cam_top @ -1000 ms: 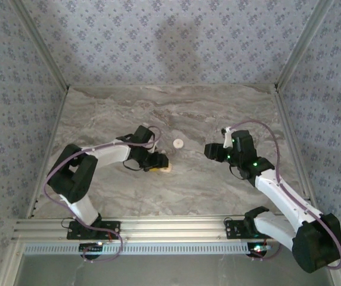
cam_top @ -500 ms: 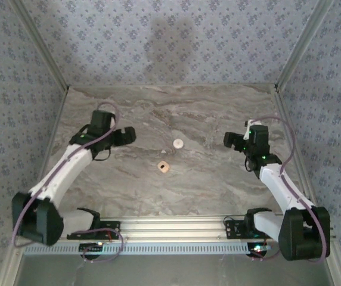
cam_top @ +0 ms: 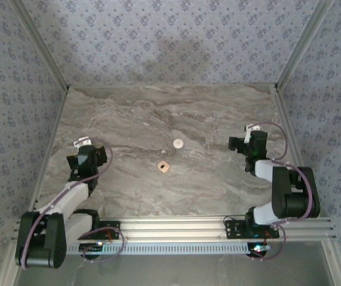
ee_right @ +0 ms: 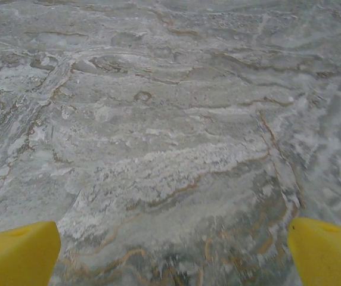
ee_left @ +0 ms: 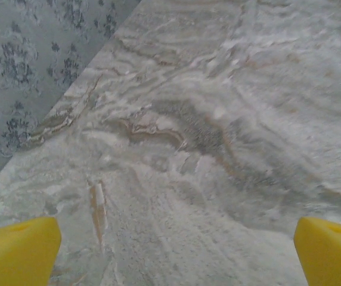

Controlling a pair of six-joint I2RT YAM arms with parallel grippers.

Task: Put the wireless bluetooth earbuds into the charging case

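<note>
The charging case (cam_top: 178,143), a small round cream-white puck, lies on the marble table (cam_top: 158,113) near its middle. I cannot make out the earbuds; they are hidden or too small to tell. My left gripper (cam_top: 87,154) is folded back at the left side, far from the case. Its yellow fingertips (ee_left: 18,250) stand wide apart, so the left gripper (ee_left: 173,262) is open over bare marble. My right gripper (cam_top: 237,143) sits at the right, a good way from the case. The right gripper (ee_right: 170,256) is open too, with nothing between its yellow fingertips (ee_right: 18,253).
A tan squarish piece with a dark centre spot (cam_top: 164,166) lies just in front and left of the case. Patterned walls (cam_top: 170,42) close in the table at the back and both sides. An aluminium rail (cam_top: 170,226) runs along the near edge.
Both arms have drawn back from the middle to the table's sides. Both grippers have opened. The left gripper has come off the tan piece, which stays on the table.
</note>
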